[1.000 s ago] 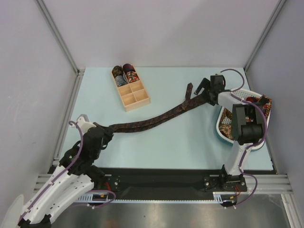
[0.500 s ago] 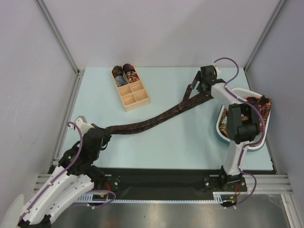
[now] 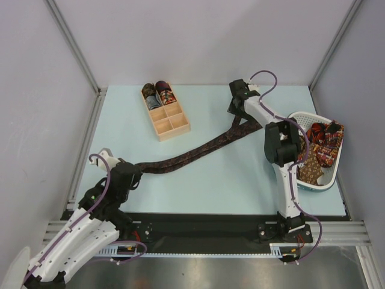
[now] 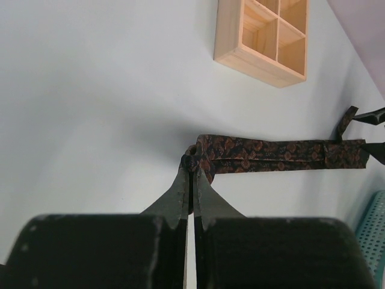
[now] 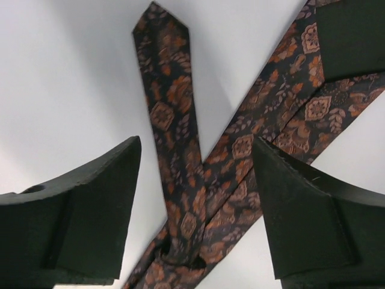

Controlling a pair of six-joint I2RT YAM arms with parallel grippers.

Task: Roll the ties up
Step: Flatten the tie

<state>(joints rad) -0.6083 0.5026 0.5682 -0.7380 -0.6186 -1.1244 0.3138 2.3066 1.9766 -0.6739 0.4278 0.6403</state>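
A long dark maroon tie (image 3: 198, 150) with an orange pattern lies stretched across the table from near left to far right. My left gripper (image 3: 137, 170) is shut on its near end, pinched between the fingertips (image 4: 194, 165). My right gripper (image 3: 236, 111) hovers over the far end, jaws open and straddling the cloth. There the tie (image 5: 198, 198) is folded back on itself, its pointed tip lying to one side, and neither pad touches it. Four rolled ties (image 3: 157, 94) sit in the far compartments of the wooden box (image 3: 170, 123).
A white plastic basket (image 3: 301, 116) at the right edge holds several loose red and gold ties (image 3: 322, 144). The wooden box (image 4: 264, 36) lies beyond the tie in the left wrist view. Metal frame posts stand at the table's corners.
The right arm swung left, away from over the basket, and its gripper now sits over the tie's far end. That end shifted left. The left gripper stayed shut and drew slightly nearer.
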